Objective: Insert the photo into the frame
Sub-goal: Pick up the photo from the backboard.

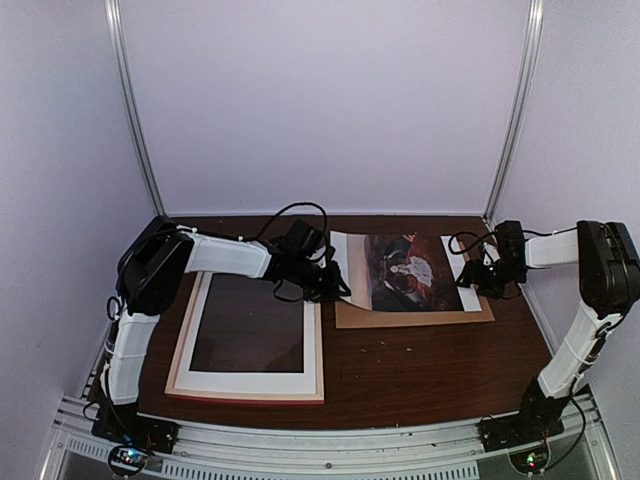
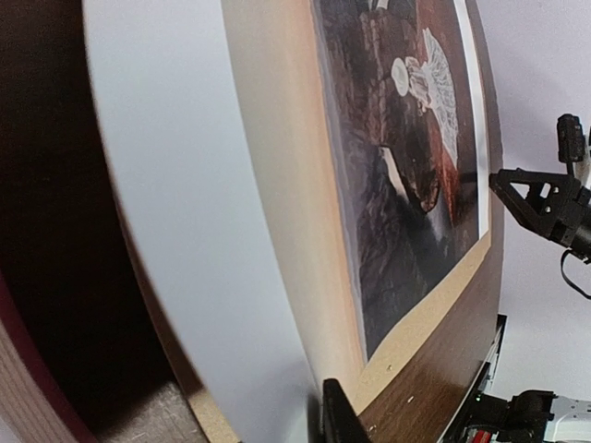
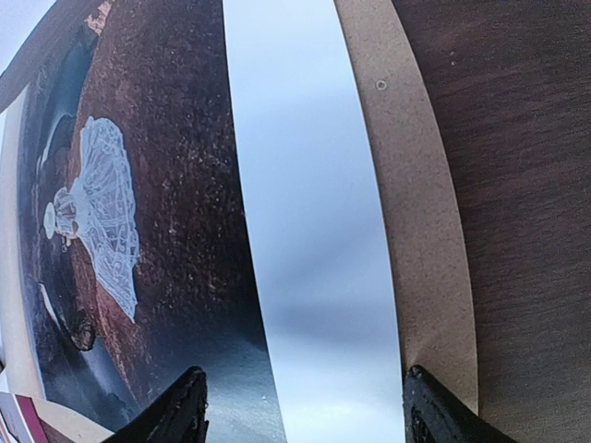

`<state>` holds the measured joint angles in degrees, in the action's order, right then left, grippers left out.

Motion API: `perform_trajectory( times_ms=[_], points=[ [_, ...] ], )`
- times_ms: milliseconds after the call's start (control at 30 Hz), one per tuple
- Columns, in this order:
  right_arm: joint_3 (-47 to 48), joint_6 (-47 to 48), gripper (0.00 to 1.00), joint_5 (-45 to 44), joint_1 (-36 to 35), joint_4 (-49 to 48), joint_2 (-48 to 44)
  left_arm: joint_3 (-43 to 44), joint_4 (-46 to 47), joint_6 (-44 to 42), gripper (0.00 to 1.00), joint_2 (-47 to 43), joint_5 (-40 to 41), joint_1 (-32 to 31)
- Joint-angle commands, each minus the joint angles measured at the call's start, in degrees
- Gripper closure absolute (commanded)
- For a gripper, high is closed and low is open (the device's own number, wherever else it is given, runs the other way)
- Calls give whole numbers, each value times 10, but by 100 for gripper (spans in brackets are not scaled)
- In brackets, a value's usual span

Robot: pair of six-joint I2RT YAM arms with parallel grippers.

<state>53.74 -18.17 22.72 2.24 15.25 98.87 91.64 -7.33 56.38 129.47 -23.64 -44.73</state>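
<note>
Two arms flank the photo (image 1: 405, 272), which lies face up on a brown board (image 1: 415, 316) at centre right of the bench (image 1: 400, 380), its left edge curled upward. The right jaws stand apart over its white margin; the left jaws are nearly together. The frame (image 1: 250, 388) lies at lower left, apart from the photo.

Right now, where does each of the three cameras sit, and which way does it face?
Top external: above and behind, looking down on the table; left arm and right arm show.
Left wrist: low beside the photo, at its left edge, looking across it at the right gripper; one own fingertip shows.
Right wrist: just above the photo's white margin and the backing board; both own fingertips show.
Shared: all see the photo.
</note>
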Motion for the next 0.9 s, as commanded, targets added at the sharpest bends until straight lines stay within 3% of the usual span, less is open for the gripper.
perform_trajectory(
  times_ms=[0,67,333,633,867],
  points=[
    [-7,1,28,20,-10,48,-3,21,13,-17,91,-2,-18,-2],
    [-5,2,28,18,-10,50,-10,22,12,-26,100,-8,-19,-2],
    [7,4,28,18,-10,74,-56,55,-56,-130,100,-58,-7,-2],
    [43,4,27,33,-16,128,-129,125,-239,-369,100,-171,118,-2],
    [85,6,26,38,-22,172,-184,96,-295,-551,100,-286,191,-1]
  ],
)
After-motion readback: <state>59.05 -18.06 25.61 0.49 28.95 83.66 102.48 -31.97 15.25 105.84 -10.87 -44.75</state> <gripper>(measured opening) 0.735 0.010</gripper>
